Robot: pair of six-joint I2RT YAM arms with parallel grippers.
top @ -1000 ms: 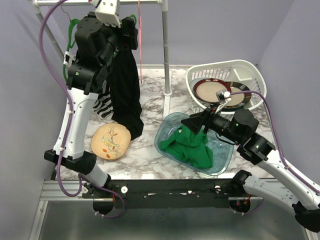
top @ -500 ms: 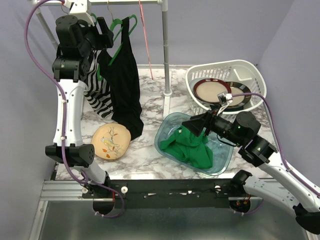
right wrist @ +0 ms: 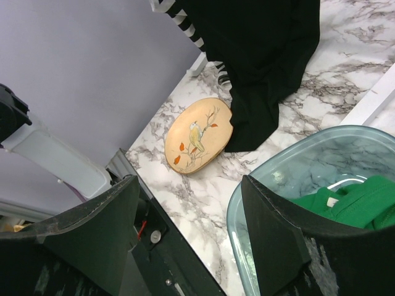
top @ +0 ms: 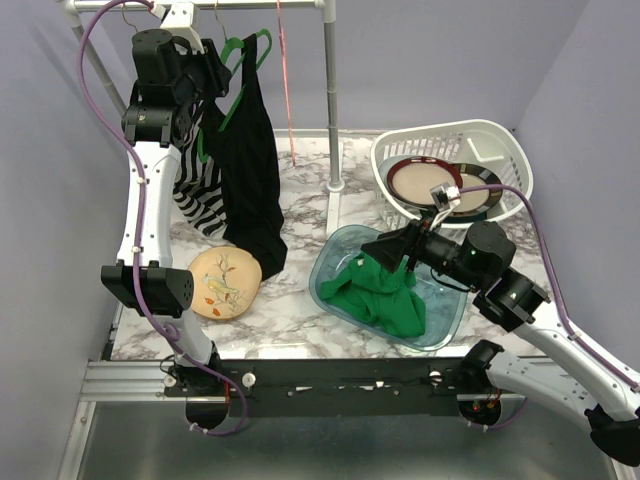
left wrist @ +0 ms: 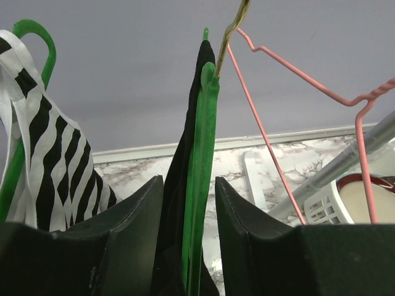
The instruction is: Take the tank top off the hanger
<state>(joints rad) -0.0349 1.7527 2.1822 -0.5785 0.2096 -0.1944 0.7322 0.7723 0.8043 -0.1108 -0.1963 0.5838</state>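
The black tank top (top: 250,170) hangs on a green hanger (top: 240,60) from the rail at the back left. My left gripper (top: 215,75) is at the hanger's shoulder. In the left wrist view its jaws (left wrist: 188,179) straddle the tank top's strap (left wrist: 176,185) and the hanger arm (left wrist: 207,123). The left finger touches the cloth, and a gap shows beside the right finger. My right gripper (top: 385,250) hovers open and empty over the rim of the clear bin (top: 445,320), seen too in the right wrist view (right wrist: 190,179).
A striped garment (top: 195,190) hangs on another green hanger to the left. A pink wire hanger (top: 285,70) and the rack post (top: 332,110) are to the right. A bird plate (top: 222,282), a green garment (top: 385,295) in the bin, and a white basket (top: 510,150) with plates are on the table.
My left arm has moved down and sideways to the hanger's top, and its jaws have narrowed around strap and hanger. The right arm has not moved.
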